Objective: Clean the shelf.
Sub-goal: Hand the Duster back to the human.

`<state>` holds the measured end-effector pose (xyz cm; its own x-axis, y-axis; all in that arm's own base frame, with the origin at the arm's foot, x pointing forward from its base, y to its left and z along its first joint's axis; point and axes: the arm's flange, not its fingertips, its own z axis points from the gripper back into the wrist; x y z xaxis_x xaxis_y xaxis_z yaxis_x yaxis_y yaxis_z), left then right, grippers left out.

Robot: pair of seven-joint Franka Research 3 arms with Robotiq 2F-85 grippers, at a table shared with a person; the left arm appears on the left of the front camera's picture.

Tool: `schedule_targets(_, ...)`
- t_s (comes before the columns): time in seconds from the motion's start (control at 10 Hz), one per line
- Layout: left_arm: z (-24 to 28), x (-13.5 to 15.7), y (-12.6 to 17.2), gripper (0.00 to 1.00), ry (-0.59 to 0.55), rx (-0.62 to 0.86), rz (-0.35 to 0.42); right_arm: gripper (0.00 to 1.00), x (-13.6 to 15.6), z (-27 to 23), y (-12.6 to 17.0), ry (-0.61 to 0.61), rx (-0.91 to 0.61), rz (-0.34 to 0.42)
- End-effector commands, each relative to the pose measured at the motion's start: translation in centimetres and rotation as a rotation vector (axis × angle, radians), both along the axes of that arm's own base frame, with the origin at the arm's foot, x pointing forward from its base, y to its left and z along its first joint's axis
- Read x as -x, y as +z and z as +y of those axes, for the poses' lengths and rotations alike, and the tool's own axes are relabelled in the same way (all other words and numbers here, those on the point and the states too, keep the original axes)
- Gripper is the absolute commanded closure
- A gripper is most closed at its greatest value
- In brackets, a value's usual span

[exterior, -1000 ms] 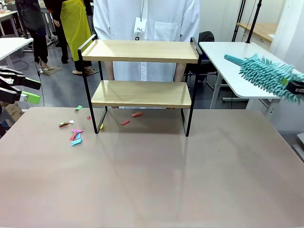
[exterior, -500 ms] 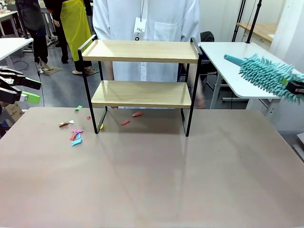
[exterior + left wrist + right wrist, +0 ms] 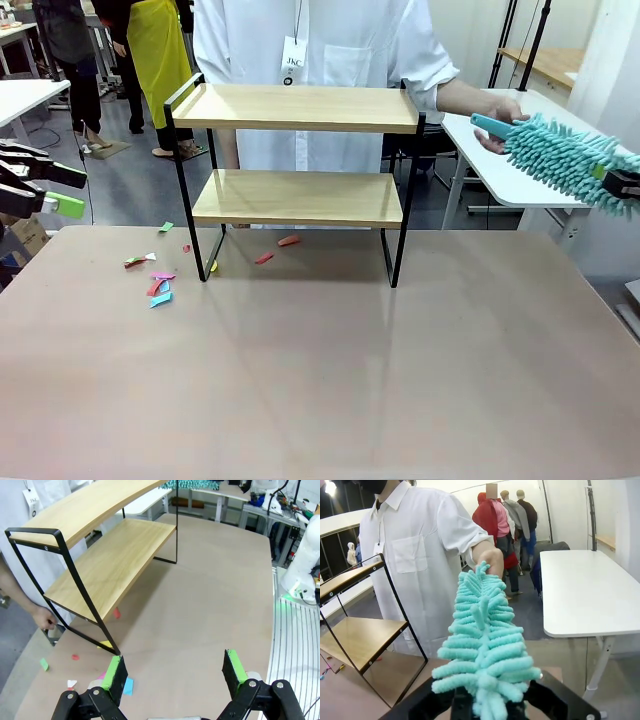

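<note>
With the right gripper (image 3: 622, 184) clenched on the fluffy teal microfibre duster (image 3: 560, 155) while the person's hand (image 3: 497, 122) grasped its handle tip, and the left gripper (image 3: 174, 674) released, a tug risked wrenching it before reaching the two-tier light-wood, black-framed shelf (image 3: 297, 150).

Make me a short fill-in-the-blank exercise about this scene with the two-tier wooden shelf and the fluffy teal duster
1. The right gripper is shut on the fluffy teal ____.
2. The person's hand holds the duster's far tip, which is its ____.
3. The small coloured paper scraps lie on the tan table near the shelf's ____ front leg, as seen in the front view.
4. Both light wood boards of the black-framed two-tier shelf are ____ of scraps.

Missing words: duster; handle; left; bare
</note>
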<state>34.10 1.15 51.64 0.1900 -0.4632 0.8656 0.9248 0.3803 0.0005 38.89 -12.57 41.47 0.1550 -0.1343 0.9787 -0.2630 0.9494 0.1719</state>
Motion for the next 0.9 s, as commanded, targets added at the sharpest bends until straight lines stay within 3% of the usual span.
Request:
schedule_targets(0.0,-0.10,-0.28,-0.13,0.00,-0.012,0.018,-0.023,0.83,0.13,-0.03,0.39,-0.002,0.001,0.006)
schedule_targets(0.5,-0.10,-0.28,-0.13,0.00,-0.012,0.018,-0.023,0.83,0.13,-0.03,0.39,-0.002,0.001,0.006)
schedule_targets(0.6,-0.10,-0.28,-0.13,0.00,-0.012,0.018,-0.023,0.36,0.00,0.01,0.02,0.000,0.000,-0.001)
schedule_targets(0.7,-0.10,-0.28,-0.13,0.00,-0.012,0.018,-0.023,0.25,-0.08,0.07,-0.13,0.001,-0.009,0.002)
schedule_targets(0.8,-0.10,-0.28,-0.13,0.00,-0.012,0.018,-0.023,0.00,-0.10,0.06,0.09,0.008,-0.023,0.020)
